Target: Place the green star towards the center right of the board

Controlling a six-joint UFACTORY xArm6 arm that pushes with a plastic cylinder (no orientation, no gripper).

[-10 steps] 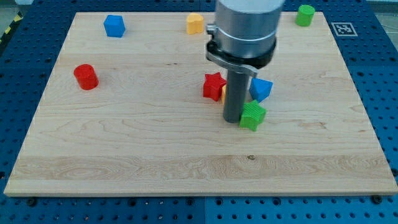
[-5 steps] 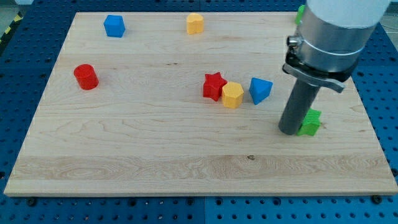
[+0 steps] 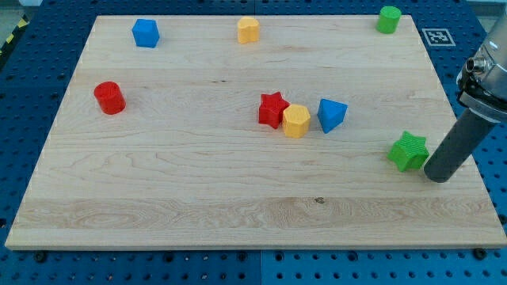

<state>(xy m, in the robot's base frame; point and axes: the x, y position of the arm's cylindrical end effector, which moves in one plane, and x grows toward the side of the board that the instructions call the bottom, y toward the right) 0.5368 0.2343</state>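
Observation:
The green star (image 3: 408,151) lies on the wooden board (image 3: 198,190) near its right edge, a little below mid-height. My tip (image 3: 438,176) rests on the board just to the star's right and slightly lower, close to it or touching it. The rod leans up to the view's right edge.
A red star (image 3: 272,109), a yellow block (image 3: 296,121) and a blue block (image 3: 331,115) sit in a row at the centre. A red cylinder (image 3: 109,97) is at the left. A blue block (image 3: 146,32), a yellow block (image 3: 248,29) and a green block (image 3: 388,19) line the top.
My tip pushed the green star from beside the central blocks to the right side, then passed from the star's left to its right. The other blocks stayed put.

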